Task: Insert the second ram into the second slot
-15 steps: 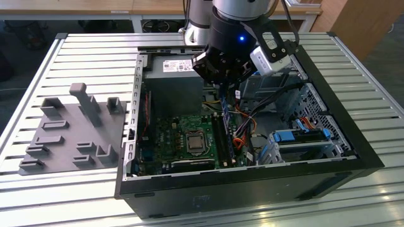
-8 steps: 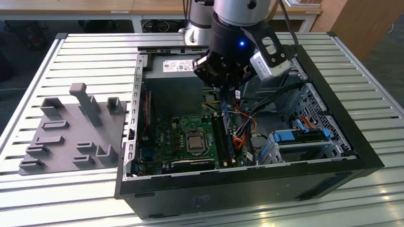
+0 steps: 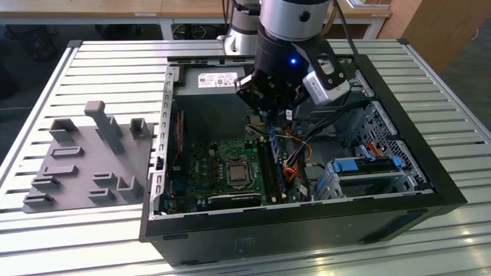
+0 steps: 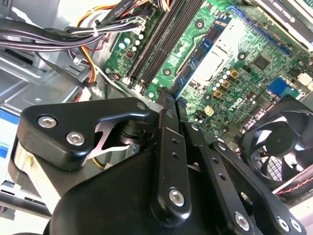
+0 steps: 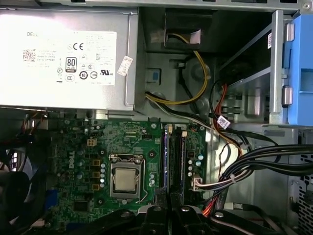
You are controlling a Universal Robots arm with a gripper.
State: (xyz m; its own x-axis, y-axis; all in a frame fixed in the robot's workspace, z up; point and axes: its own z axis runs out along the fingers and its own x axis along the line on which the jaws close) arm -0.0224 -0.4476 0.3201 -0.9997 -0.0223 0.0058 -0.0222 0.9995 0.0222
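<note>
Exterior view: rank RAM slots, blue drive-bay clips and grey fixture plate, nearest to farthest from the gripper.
1. RAM slots, just below the gripper.
2. Blue drive-bay clips, toward the exterior view's right.
3. Grey fixture plate, far on the exterior view's left.

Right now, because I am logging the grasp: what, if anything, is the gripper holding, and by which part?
The gripper holds the second ram, the thin blue stick. Its fingers are shut on the stick's upper long edge, as far as can be seen.

arm (image 3: 295,17): silver | wrist (image 3: 286,57): black, blue light | jaws: black, silver screws (image 4: 176,197)
</note>
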